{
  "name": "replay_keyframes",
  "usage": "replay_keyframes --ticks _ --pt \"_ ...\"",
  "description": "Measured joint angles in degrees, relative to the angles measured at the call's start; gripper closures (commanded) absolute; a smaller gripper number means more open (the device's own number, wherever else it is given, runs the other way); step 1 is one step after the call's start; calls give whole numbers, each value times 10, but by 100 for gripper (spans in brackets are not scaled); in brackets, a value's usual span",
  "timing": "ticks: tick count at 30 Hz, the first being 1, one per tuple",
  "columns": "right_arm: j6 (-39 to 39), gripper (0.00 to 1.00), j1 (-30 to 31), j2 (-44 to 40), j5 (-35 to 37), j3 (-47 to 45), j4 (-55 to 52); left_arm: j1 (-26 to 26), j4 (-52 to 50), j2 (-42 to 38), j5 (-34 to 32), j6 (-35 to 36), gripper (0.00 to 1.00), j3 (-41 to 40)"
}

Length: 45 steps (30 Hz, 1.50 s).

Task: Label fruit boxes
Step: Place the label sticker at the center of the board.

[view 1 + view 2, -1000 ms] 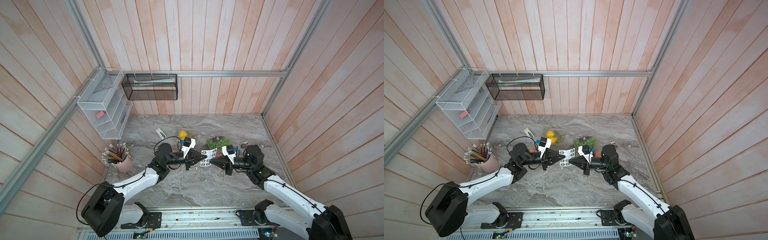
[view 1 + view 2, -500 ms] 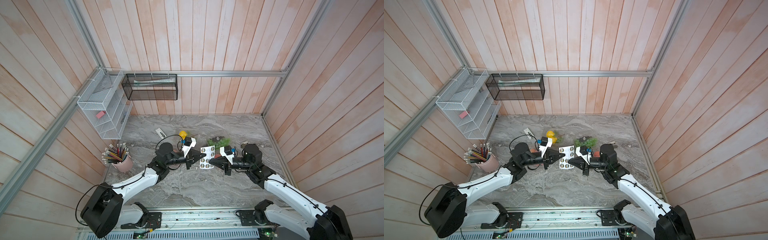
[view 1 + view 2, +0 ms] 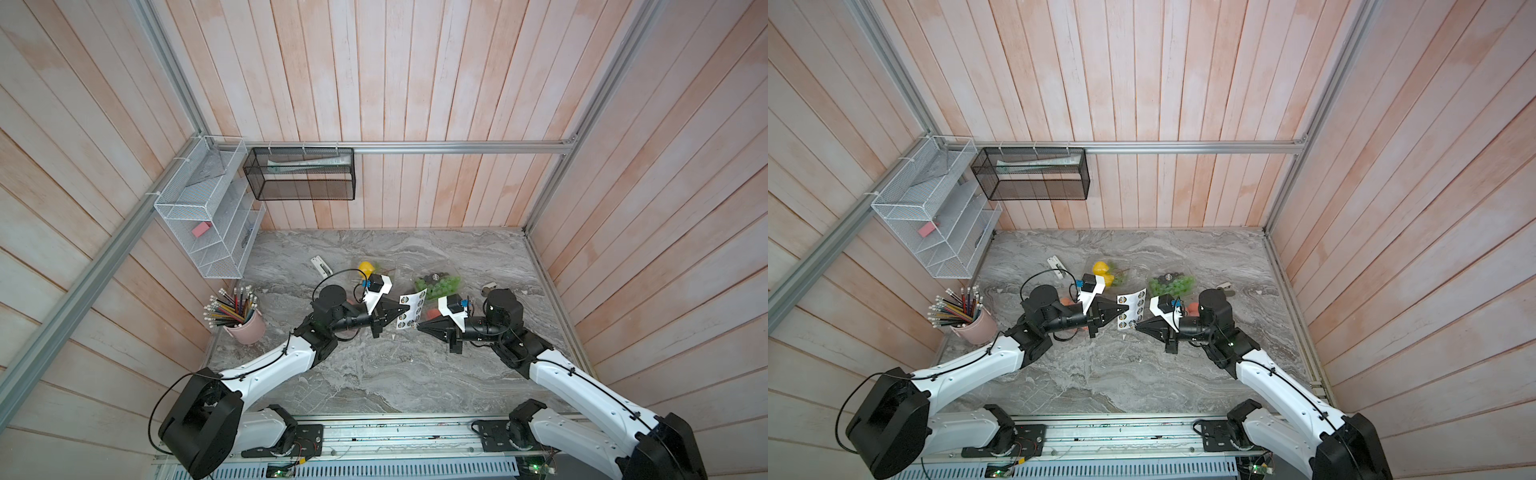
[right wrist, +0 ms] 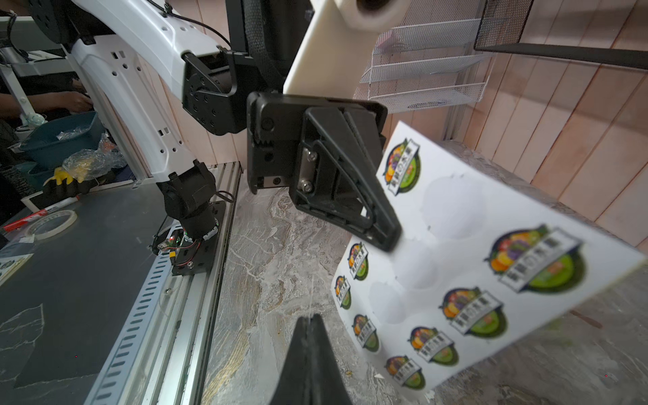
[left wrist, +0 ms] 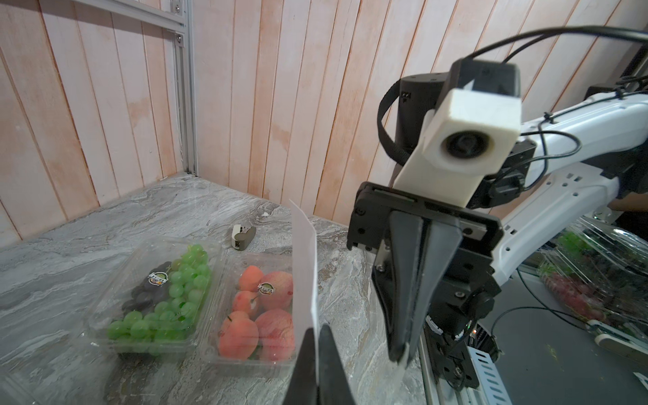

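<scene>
We see left pincer point(image 5: 317, 335) clenched on sticker sheet point(image 4: 456, 217), right pincer point(image 5: 399, 352) clenched. Right wrist shows its logo face, lettering blurred; left wrist only its edge, plus stickered grape box point(image 5: 157, 291).

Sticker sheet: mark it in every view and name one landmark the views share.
Both top views: sheet just below the picture's centre.
Left wrist: sheet edge-on, a thin white strip rising from the camera's own pincer tips.
Right wrist: sheet face-on, printed stickers toward the camera.
Landmark: left pincer, shut on the sheet's edge in all four.
</scene>
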Motion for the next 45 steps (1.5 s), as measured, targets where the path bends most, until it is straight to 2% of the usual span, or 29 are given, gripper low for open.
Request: replay_keyframes --ticks 4,15,22,35,45 --pt "53 100 -18 -20 -1 -5 30 0 -38 -5 -8 -5 100 0" --pt "160 100 -51 4 11 -5 45 -30 -156 -10 -37 -104 100 -28" --pt "181 100 -56 15 12 -2 45 -30 -222 33 -54 -127 100 -43" --pt "197 100 -58 0 15 -8 46 -30 -297 122 -155 -144 99 -13" --pt "202 100 -59 -2 24 -13 45 -30 -341 140 -238 -140 78 23"
